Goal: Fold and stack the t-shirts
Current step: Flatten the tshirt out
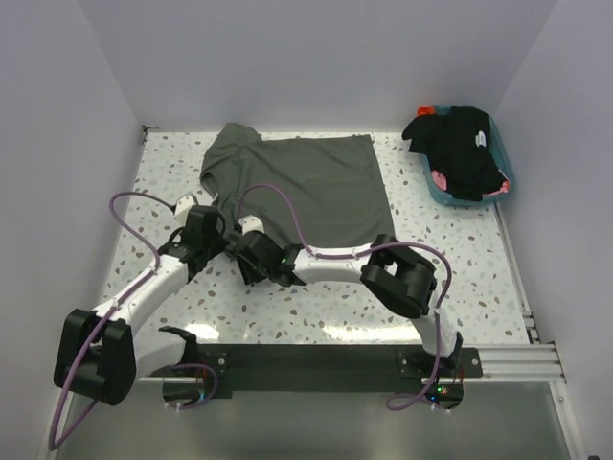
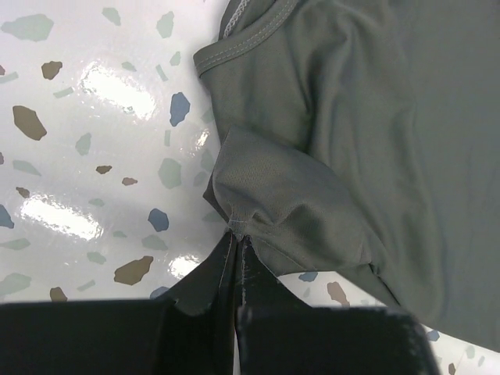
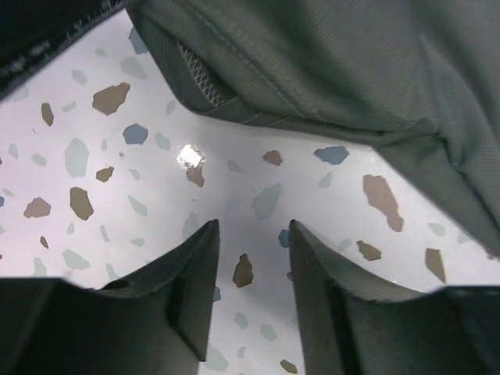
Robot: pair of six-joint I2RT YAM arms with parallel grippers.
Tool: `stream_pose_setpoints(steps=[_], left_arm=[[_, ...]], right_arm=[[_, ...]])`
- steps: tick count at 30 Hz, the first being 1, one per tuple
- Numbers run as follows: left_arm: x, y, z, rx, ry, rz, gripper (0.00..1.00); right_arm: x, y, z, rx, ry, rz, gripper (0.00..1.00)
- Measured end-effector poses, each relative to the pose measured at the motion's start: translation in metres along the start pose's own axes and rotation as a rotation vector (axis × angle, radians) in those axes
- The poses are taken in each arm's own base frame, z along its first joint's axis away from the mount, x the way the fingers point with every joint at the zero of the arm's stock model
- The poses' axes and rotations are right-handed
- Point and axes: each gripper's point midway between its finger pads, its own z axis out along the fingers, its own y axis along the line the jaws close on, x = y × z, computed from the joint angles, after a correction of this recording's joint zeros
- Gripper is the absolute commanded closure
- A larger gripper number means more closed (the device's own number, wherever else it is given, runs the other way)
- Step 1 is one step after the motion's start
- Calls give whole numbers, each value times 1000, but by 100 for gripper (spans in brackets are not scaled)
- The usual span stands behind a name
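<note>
A dark olive-grey t-shirt [image 1: 306,187] lies spread on the speckled table [image 1: 460,268], with a sleeve at its left side. My left gripper [image 1: 222,233] is shut on the edge of that sleeve [image 2: 281,195]; its fingertips pinch the hem [image 2: 237,226]. My right gripper [image 1: 251,261] is open and empty just above the table [image 3: 250,195], with the shirt's lower left edge [image 3: 258,70] lying beyond its fingertips. Black t-shirts [image 1: 462,149] with a small white mark lie heaped in the teal tub [image 1: 439,192] at the back right.
White walls close the table at the back and both sides. A metal rail [image 1: 508,359] runs along the near right edge. The two arms lie close together over the near left of the table.
</note>
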Motion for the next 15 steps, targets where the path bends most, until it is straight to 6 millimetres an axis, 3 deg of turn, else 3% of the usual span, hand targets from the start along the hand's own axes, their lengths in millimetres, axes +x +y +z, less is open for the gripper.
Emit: stream_pose_setpoints(steps=[5, 15], left_arm=[[-2, 1, -7, 8, -2, -4, 100], [-3, 2, -18, 25, 2, -15, 100]], right_arm=[[6, 11, 2, -11, -12, -23, 47], [-18, 2, 8, 80, -126, -2, 47]])
